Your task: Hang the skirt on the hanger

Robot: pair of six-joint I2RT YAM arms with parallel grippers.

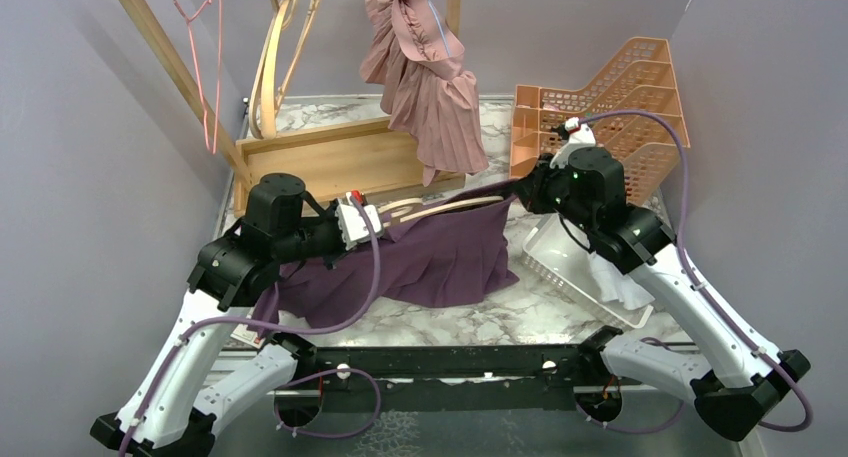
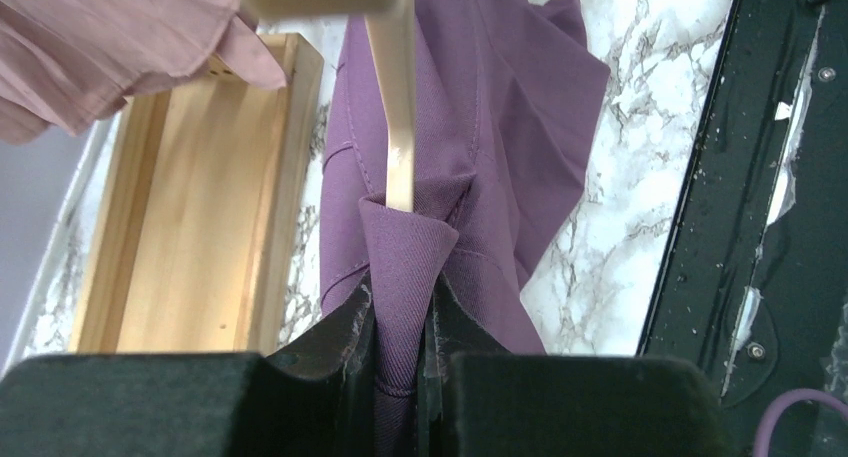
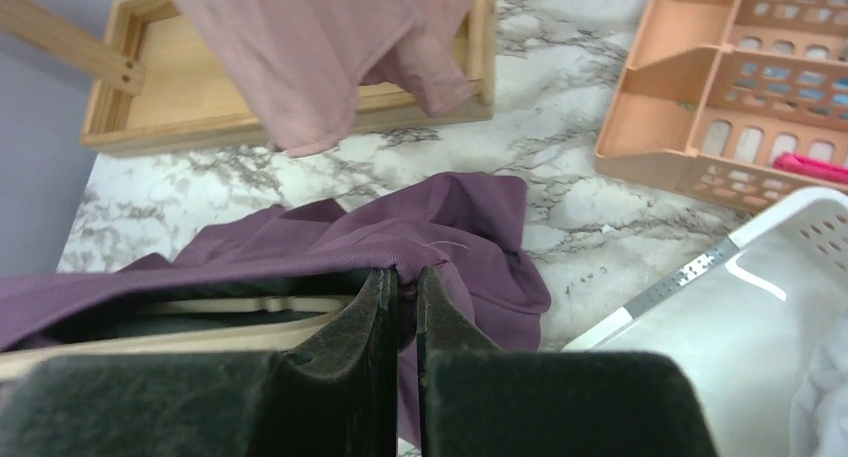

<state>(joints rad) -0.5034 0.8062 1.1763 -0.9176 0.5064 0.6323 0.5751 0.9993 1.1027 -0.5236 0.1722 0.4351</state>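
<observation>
Now | both arms raised | left claw (image 2: 404,302), right claw (image 3: 403,299) pinch skirt (image 1: 450,262)

Top cam: fixed, high & behind arm bases, looks down/fwd over whole table (image 1: 470,322) to far wall; widest view. L wrist cam: just behind left gripper (image 2: 400,299), v. close, faces right along skirt (image 2: 480,127), scene's far side at its left edge. R wrist cam: behind right gripper (image 3: 405,282), close, tilted down twd far left. All 3 share skirt, wooden tray (image 2: 190,207) & table.
</observation>
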